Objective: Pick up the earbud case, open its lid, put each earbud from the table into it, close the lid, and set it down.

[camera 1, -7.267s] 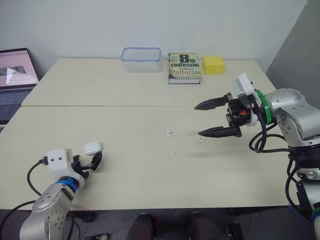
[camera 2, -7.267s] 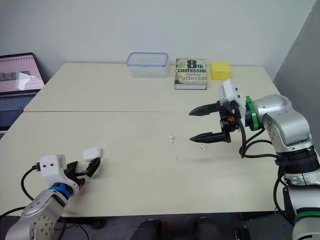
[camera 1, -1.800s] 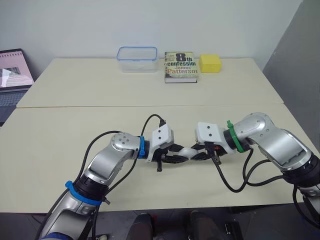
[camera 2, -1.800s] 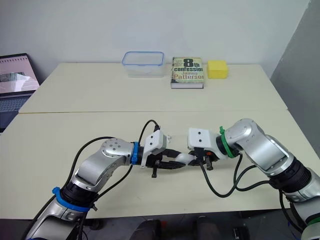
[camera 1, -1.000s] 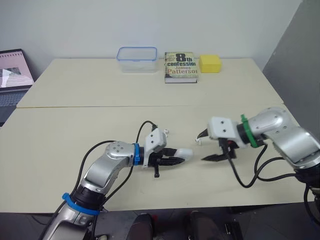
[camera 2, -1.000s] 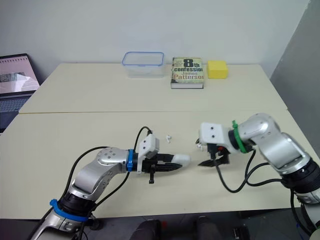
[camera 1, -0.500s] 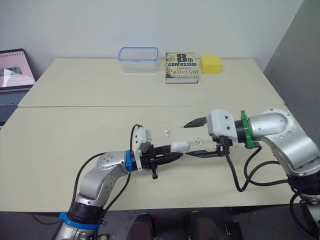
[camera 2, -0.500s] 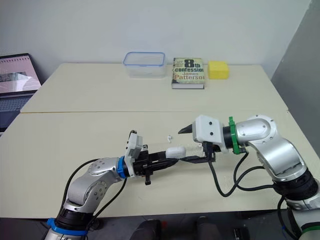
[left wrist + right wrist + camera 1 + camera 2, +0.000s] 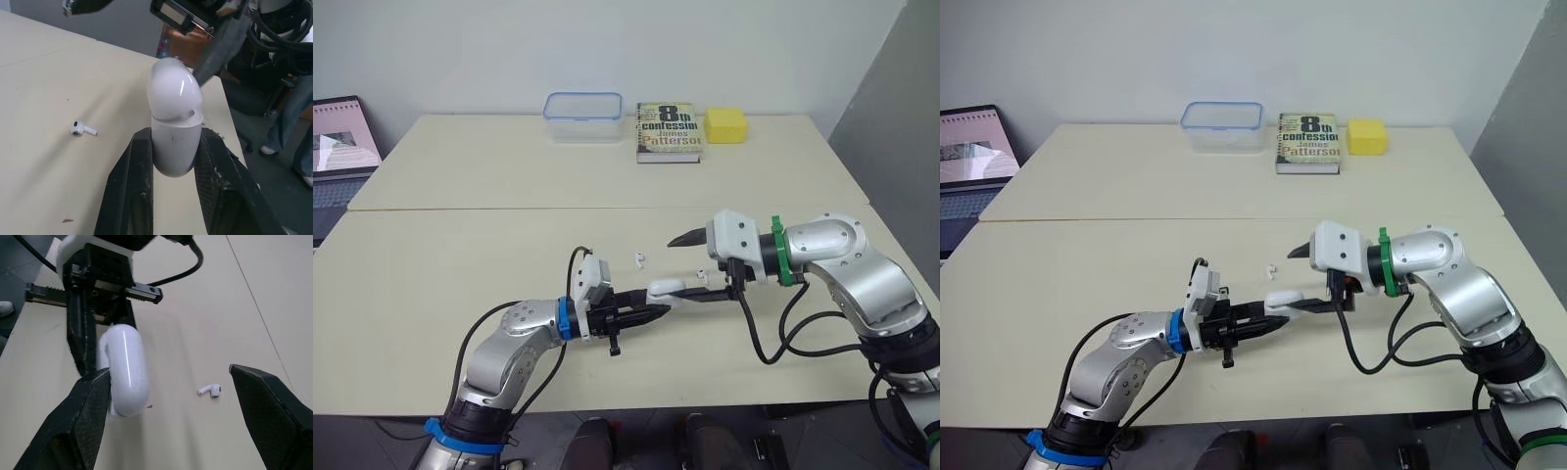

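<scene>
My left gripper (image 9: 651,302) is shut on the white earbud case (image 9: 666,289) and holds it just above the table, near the front middle. In the left wrist view the lid (image 9: 172,93) sits tilted on the body, with a thin dark gap at the seam. My right gripper (image 9: 690,266) stands wide open beside the case. Its lower finger (image 9: 88,416) lies against the case's side and its upper finger is well clear. One white earbud (image 9: 635,260) lies on the table behind the case. A second earbud (image 9: 701,274) lies between the right gripper's fingers.
Along the table's far edge stand a clear plastic box (image 9: 581,116), a paperback book (image 9: 670,131) and a yellow block (image 9: 728,124). An open laptop (image 9: 337,147) sits at the far left. A seam (image 9: 460,208) runs across between the two tabletops.
The right gripper has swung round, turned its open jaws and moved left until its lower finger meets the case. The left gripper carried the case far across toward the middle of the table and up, then held still.
</scene>
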Robot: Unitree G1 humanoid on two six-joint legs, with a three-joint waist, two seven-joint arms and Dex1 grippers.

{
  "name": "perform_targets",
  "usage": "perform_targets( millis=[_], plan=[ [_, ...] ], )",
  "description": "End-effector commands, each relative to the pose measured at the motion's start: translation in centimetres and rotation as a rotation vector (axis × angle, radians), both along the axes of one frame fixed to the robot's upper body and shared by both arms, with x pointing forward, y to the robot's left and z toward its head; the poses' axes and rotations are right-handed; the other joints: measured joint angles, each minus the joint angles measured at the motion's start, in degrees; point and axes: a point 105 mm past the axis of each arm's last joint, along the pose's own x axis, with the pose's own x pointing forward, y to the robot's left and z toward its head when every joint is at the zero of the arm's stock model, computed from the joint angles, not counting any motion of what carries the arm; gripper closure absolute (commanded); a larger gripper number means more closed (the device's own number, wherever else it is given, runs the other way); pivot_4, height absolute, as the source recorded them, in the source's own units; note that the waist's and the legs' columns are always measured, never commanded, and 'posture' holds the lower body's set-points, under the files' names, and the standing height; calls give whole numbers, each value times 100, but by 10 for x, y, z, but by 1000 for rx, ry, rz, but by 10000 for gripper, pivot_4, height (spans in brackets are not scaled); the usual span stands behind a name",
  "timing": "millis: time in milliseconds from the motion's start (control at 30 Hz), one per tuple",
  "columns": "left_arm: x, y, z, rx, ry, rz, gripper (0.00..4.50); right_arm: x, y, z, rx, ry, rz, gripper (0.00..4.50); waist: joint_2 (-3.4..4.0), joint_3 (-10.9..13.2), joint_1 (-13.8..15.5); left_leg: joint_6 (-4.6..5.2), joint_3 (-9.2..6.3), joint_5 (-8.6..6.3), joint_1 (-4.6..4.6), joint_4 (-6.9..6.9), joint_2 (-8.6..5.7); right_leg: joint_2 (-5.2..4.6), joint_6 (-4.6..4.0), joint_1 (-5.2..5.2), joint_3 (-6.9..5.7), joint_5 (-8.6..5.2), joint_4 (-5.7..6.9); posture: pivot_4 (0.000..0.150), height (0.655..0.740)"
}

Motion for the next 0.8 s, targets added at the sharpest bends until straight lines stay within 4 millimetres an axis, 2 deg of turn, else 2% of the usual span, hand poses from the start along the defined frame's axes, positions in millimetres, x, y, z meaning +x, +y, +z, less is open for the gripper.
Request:
perform_targets(
  millis=[33, 200, 367, 567, 800],
  plan=[
    [-7, -4, 10, -15, -56, -39, 37346, 5, -1, 17, 33, -63, -16, 5379, 0, 0, 0, 0, 0, 0, 0, 0, 0, 0, 0, 0, 1, 0, 0, 1500, 7400],
    [-1, 4, 9, -12, -73, 15, 37346, -1, -6, 24, 56, -29, -11, 5379, 0, 0, 1, 0, 0, 0, -1, -1, 1, 0, 0, -1, 0, 0, 0, 1500, 7400],
    [19, 26, 17, -44, -162, 232, 37346, -8, -28, 29, 97, -24, -54, 5379, 0, 0, 21, 0, -1, 0, -1, -1, 1, -1, 0, 0, -1, 0, -1, 1500, 7400],
    [38, 68, 28, -86, -279, 560, 37346, -7, -63, 21, 149, -83, -190, 5379, -1, 0, 48, 0, 3, 0, 0, 0, 1, -2, 0, 0, 3, 0, 0, 1500, 7400],
    [44, 115, 23, -83, -297, 819, 37346, -15, -119, 11, 160, -41, -373, 5379, -1, -1, 112, 0, 6, 0, 1, 1, 0, -2, 0, 3, 4, 0, -3, 1500, 7400]
  ],
)
